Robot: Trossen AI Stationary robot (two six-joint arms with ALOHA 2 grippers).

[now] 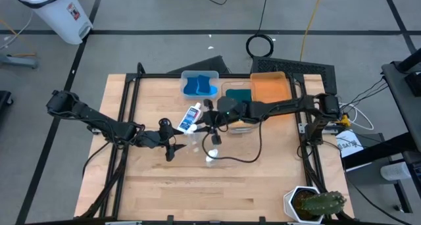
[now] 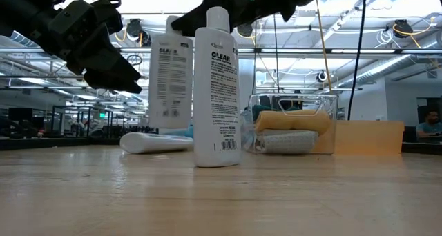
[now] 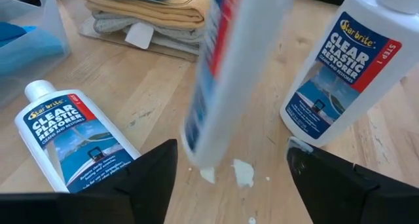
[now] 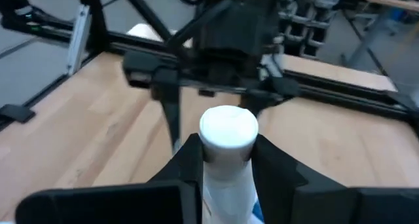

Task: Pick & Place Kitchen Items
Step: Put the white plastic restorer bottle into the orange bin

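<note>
My right gripper (image 4: 227,152) is shut on a white bottle (image 3: 216,67) with a blue and red label, raised above the table's middle. A second bottle (image 2: 216,91) stands upright on its base nearer the front edge. A third (image 3: 72,142) lies on its side on the wood. My left gripper (image 3: 232,185) is open just left of the raised bottle, whose lower end shows beyond the gap between its fingers. Yellow (image 2: 290,120) and grey (image 2: 290,141) folded cloths lie stacked in a clear bin. My right gripper pinches the bottle's neck (image 4: 227,160), just under the white cap (image 4: 227,127), between its two fingers. The fingers come from the table's right, nearly level and slanting a little down. The bottle hangs below them, tilted, its base (image 3: 200,160) clear of the table.
At the far edge stand a clear bin of blue cloth (image 1: 199,85), a bin with a dark green cloth (image 1: 238,93) and an orange tray (image 1: 270,87). A potted cactus (image 1: 319,204) sits at the near right corner. A black cable (image 1: 247,156) loops across the wood.
</note>
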